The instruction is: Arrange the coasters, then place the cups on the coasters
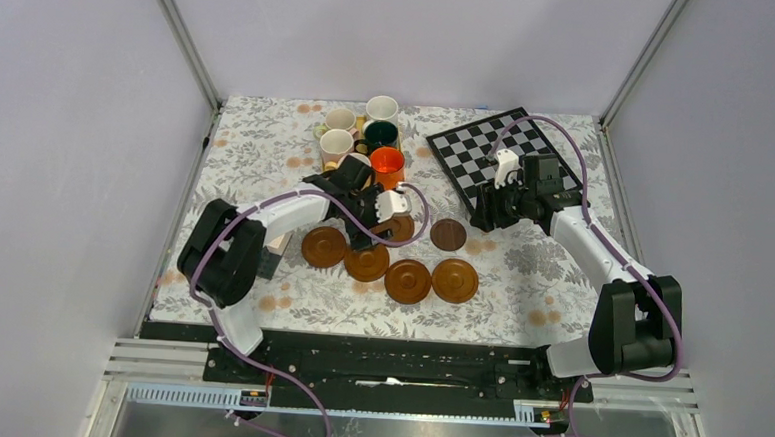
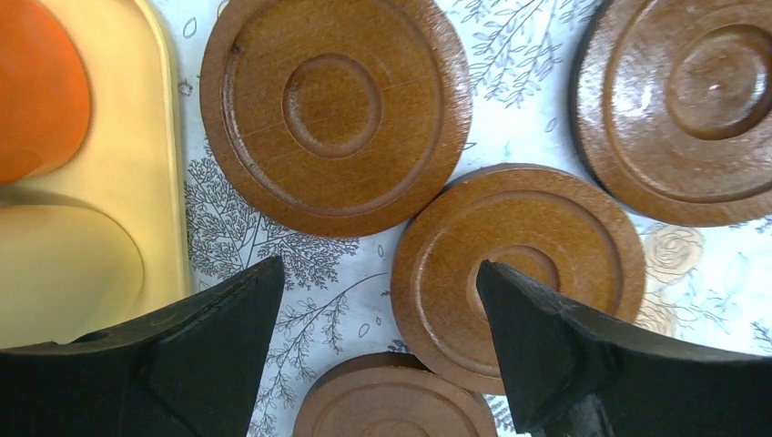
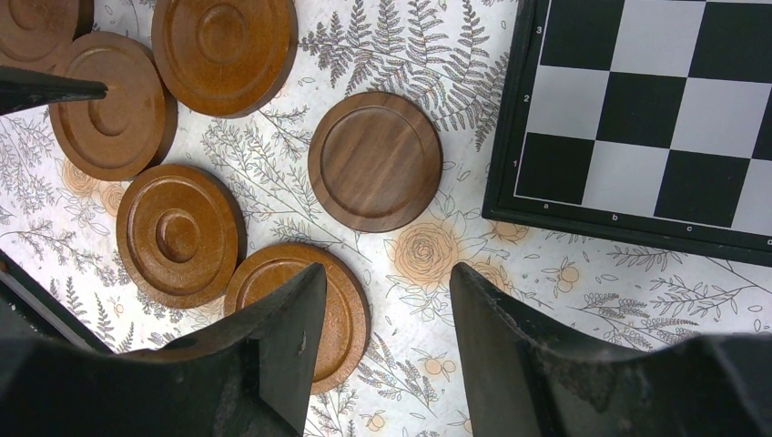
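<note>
The six coasters (image 1: 407,280) lie flat on the table (image 1: 256,162), around its middle and toward the near edge. Four reddish-brown ones form a shallow row from left to right, each touching or just beside the next. A fifth coaster (image 1: 400,226) lies behind this row, partly hidden under the left arm. The dark coaster (image 1: 449,234) lies apart at the right of the group, between the row and the chessboard (image 1: 497,154), which occupies the far right corner.

The cups (image 1: 340,119) stand grouped at the middle of the far edge, clear of all coasters. The orange cup (image 1: 387,162) is nearest the coasters, with the dark green cup (image 1: 380,133) behind it and the white cup (image 1: 381,108) nearest the far edge. In the left wrist view, the orange cup stands on the yellow tray (image 2: 127,137).

The left gripper (image 1: 375,226) hangs over the coasters near the orange cup. Its fingers (image 2: 209,355) are spread wide and hold nothing. One tip overlaps a coaster in the view, but we cannot tell whether it touches.

The right gripper (image 1: 482,215) hangs at the near left corner of the chessboard. Its fingers (image 3: 273,364) stand moderately apart with cloth and part of a reddish-brown coaster showing between them, and the dark coaster lies just beyond the tips.
</note>
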Robot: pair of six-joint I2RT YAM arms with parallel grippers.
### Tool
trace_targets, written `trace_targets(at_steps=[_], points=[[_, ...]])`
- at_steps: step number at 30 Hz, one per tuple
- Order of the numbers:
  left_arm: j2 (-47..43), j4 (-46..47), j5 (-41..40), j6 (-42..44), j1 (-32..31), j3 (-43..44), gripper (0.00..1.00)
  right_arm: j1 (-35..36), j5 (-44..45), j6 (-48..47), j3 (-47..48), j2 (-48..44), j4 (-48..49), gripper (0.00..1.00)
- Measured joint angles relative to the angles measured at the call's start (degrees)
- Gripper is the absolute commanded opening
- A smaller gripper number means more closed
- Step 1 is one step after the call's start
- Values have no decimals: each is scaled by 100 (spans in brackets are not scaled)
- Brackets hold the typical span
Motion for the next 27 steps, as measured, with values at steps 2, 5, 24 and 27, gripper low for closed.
trace_targets(at_steps=[2, 5, 24, 27], points=[[122, 52, -13, 35, 55, 0, 86, 0, 0, 0, 0, -2, 0, 59], [295, 81, -28, 105, 103, 0, 79, 0, 2, 0, 0, -2, 0, 59], [-114, -229, 350, 890, 122, -710, 50, 0, 4, 0, -4, -2, 0, 59], [-251, -293, 382, 994, 120, -866, 49, 0, 4, 0, -4, -2, 0, 59]])
